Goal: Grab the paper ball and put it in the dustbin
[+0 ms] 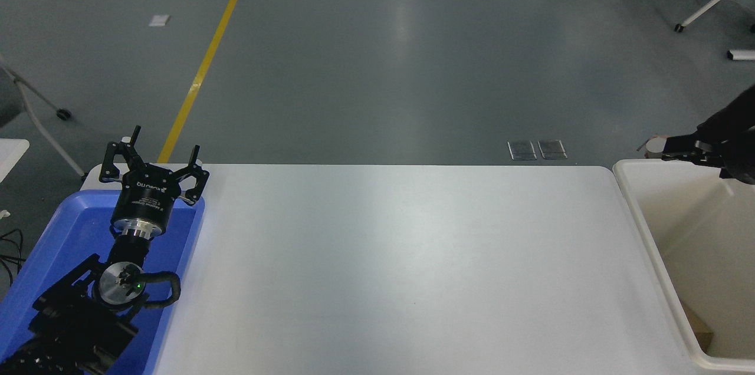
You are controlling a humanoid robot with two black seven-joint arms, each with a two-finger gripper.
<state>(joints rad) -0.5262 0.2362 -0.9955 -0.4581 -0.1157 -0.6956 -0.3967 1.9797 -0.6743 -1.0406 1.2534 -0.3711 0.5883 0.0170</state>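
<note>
Your right pincer (672,151) comes in from the right edge and hangs above the far left corner of the dustbin (640,210), over its rim rather than down inside it. You cannot tell from this view how wide it stands: it shows only as a thin dark shape pointing left, and no paper is visible in it. A small pale round object (652,144) sits just at its tip on the floor side, and whether the two touch is unclear. The paper ball is nowhere to be seen. Nothing tan shows on the worktop (401,257), and in the visible part of the bin there is only a tan-brown scrap (701,334) low in the near corner, too cut off to call the ball. Much of the bin runs out of the picture to the right, so the ball may well lie there. Judged from that, you are most likely at the tail of the job, with the drop made and the arm clear of the bin. The next move calls for confirming that the ball really is inside, then bringing the arm back over the worktop without clipping the thick rim. Your left pincer (156,154) is parked at the lower left over the blue tray (53,245), spread wide and holding nothing.
</note>
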